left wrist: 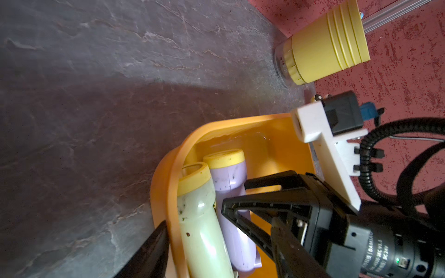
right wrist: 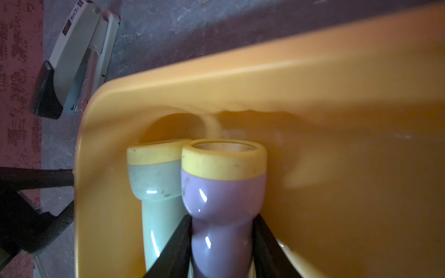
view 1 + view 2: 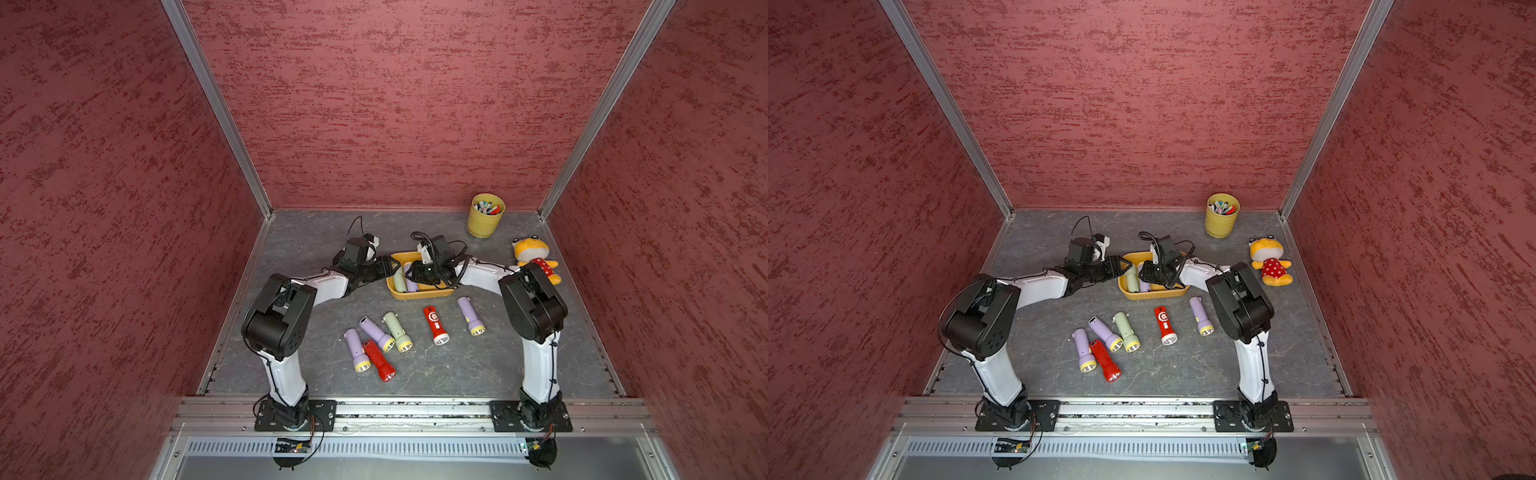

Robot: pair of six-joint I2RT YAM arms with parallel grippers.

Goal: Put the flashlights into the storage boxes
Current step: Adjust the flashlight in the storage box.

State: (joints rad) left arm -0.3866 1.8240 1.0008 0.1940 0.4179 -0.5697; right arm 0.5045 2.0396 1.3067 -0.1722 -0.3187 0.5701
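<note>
The orange-yellow storage box lies at mid-table. Inside it, side by side, are a pale green flashlight and a lilac flashlight. My right gripper is opening around the lilac one's body, low in the box. My left gripper stands open across the box's left end, one finger outside the wall, the other inside. Several more flashlights lie on the table nearer me, among them a red one with a white emblem and a lilac one.
A yellow cup of pens stands at the back right. A plush toy lies by the right wall, behind my right elbow. A grey-white stapler sits on the table beyond the box's left end.
</note>
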